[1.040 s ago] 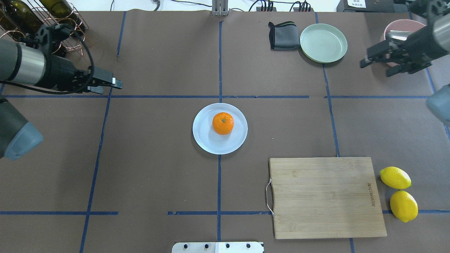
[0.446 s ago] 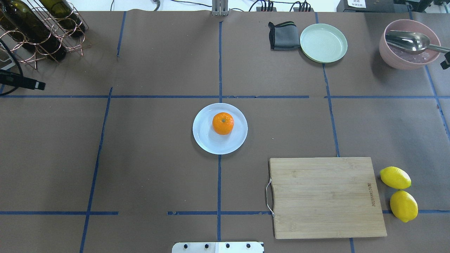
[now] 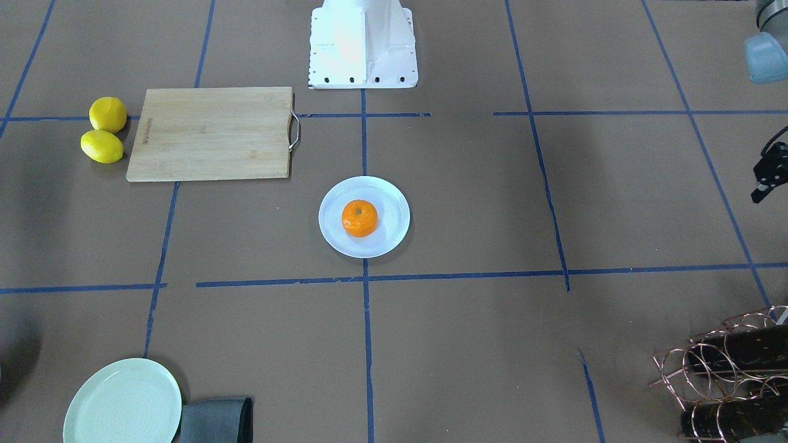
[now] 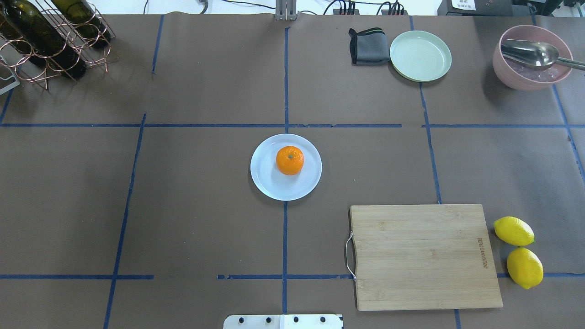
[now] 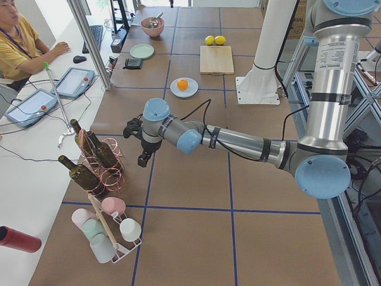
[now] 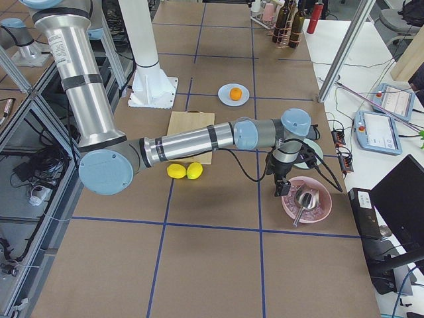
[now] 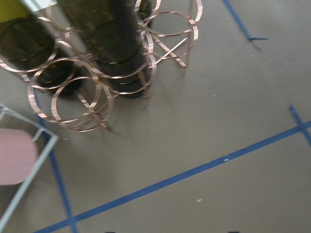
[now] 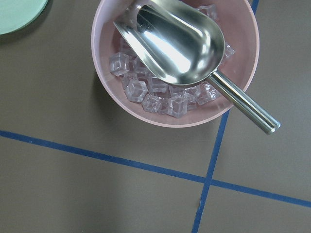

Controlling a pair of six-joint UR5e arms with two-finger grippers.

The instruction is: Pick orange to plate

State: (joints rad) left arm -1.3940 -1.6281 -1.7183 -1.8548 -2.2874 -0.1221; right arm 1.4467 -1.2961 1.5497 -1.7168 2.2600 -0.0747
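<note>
The orange [image 4: 289,160] rests on the white plate [image 4: 265,183] at the table's middle, a little toward the plate's far side, with nothing touching it. It shows again as the orange [image 3: 359,218] on the plate [image 3: 388,240]. My left gripper [image 5: 143,159] hangs off to the table's left end beside the wine rack. Only two dark fingertip slivers show, far apart, at the bottom edge of the left wrist view, so it is open and empty. My right gripper [image 6: 281,191] hovers by the pink bowl at the far right end. It is open and empty.
A bamboo cutting board [image 4: 422,256] lies front right with two lemons [image 4: 513,230] beside it. A pale green plate [image 4: 420,55] and grey cloth [image 4: 368,46] sit at the back. The pink bowl [image 4: 507,73] holds ice and a metal scoop. A copper wine rack [image 4: 50,41] stands back left.
Both arms have pulled outward and left the overhead view, the left one to the left, the right one to the right. The orange and the plate have not moved.
</note>
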